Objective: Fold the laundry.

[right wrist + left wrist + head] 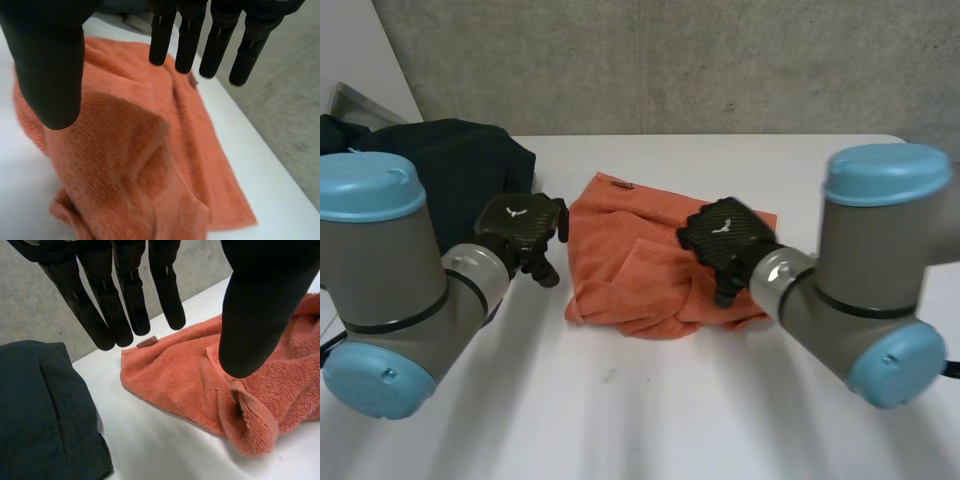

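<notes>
An orange towel [640,262] lies crumpled and partly folded over itself in the middle of the white table [650,410]. My left hand [523,228] hovers just off the towel's left edge, open, its fingers [125,300] straight and the thumb apart, nothing between them. In the left wrist view the towel [185,375] lies under the fingertips, with a small tag at its corner. My right hand [725,238] hangs over the towel's right part, open too, fingers [187,35] straight above the towel [135,155], touching nothing that I can see.
A dark garment [450,165] lies heaped at the back left of the table, close behind my left hand; it shows beside the towel as the dark garment [42,410] in the left wrist view. A grey concrete wall [670,60] stands behind the table.
</notes>
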`<act>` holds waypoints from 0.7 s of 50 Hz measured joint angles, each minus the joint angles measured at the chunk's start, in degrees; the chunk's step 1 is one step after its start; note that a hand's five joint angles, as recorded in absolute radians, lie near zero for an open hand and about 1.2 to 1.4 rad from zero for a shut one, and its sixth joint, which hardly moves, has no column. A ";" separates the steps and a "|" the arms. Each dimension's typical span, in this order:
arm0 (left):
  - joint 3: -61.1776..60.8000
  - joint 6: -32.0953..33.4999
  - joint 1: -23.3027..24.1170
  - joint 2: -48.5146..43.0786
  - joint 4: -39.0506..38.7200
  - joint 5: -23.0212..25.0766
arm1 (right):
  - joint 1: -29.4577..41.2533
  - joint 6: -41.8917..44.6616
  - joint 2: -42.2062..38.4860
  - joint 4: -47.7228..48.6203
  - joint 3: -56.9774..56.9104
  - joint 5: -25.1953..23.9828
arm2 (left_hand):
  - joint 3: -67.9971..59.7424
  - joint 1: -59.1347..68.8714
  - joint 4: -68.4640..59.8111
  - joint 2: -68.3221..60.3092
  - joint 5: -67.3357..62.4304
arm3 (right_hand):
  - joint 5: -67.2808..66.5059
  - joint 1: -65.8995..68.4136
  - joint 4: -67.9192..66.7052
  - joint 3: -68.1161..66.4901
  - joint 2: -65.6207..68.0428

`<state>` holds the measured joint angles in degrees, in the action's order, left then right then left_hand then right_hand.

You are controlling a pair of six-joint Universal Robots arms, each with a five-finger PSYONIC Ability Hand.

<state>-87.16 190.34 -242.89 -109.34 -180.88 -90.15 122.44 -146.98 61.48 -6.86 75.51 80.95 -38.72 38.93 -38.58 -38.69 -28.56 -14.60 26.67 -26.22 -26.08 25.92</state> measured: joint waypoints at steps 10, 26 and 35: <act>-0.86 -1.18 -2.45 2.05 -0.24 2.66 | 4.51 0.30 -12.28 -8.84 -15.91 0.96 | 4.93 -4.92 5.03 5.00 5.44 | 3.46 -2.77 3.18 2.49 -2.21; -2.53 -4.02 -6.91 5.91 -1.39 5.34 | 9.95 -10.39 -24.40 -8.77 -33.30 -4.88 | 8.61 -8.97 9.14 8.94 9.56 | 6.72 -6.48 6.58 6.62 -5.91; -3.90 -5.20 -9.72 7.43 -3.36 7.85 | 11.64 -10.50 -32.56 -12.71 -45.67 -2.00 | 14.32 -14.26 14.77 14.27 15.04 | -35.27 34.40 -33.85 -34.02 35.57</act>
<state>-91.07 185.14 -252.62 -101.91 -184.24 -82.30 134.08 -157.48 28.92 -19.57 29.84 78.94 -24.40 24.67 -23.80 -24.42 -13.51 -49.87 61.07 -60.07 -60.09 61.50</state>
